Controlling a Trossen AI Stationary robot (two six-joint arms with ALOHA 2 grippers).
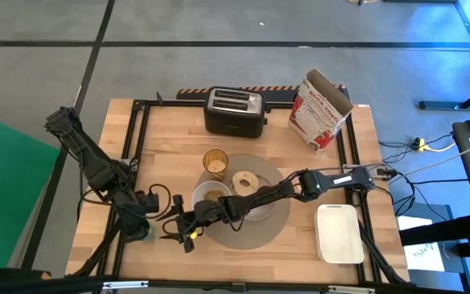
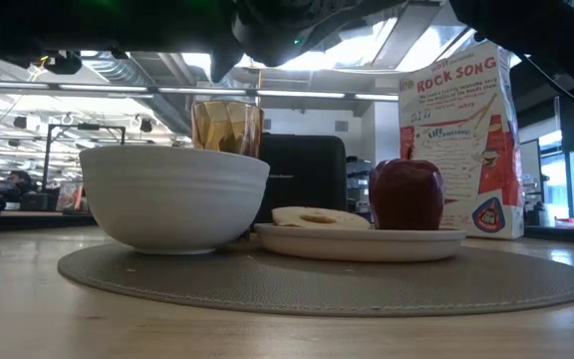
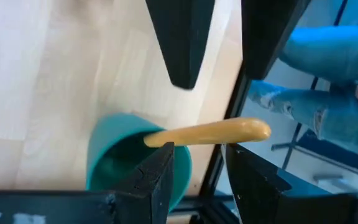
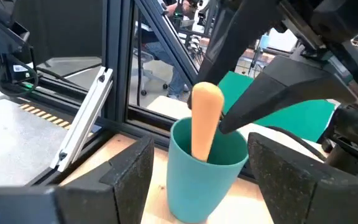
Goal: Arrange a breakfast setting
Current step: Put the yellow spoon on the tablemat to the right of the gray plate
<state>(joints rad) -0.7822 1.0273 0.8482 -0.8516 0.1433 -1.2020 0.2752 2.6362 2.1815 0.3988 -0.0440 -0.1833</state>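
Both pincers work at the near left part of the desk [image 1: 161, 131], around a small green cup [image 4: 202, 168] that stands close to the desk's near left edge. An orange-handled spoon [image 4: 204, 127] stands upright in this cup, its bowl end hidden inside and its rounded handle rising above the rim.

Left pincer [image 3: 194, 155] hangs over the cup with its fingers parted on either side of the handle, not pressing it. Right pincer [image 4: 197, 180] reaches across from the right and sits just beside the cup, its fingers spread wide around it, gripping nothing.

By its look the spoon is light and stiff, with a smooth handle that may slip. The best hold is likely across the exposed upper handle, squeezed squarely, then lifted straight up. The cup looks light too and could tip or drag along unless it is steadied.

To the right, on the round grey placemat [image 2: 367, 284], sit the white bowl [image 2: 172, 194], the white plate [image 2: 362, 242] with the bagel [image 2: 319, 217] and red apple [image 2: 407, 194], and the amber tumbler [image 2: 227, 128] at the far side.
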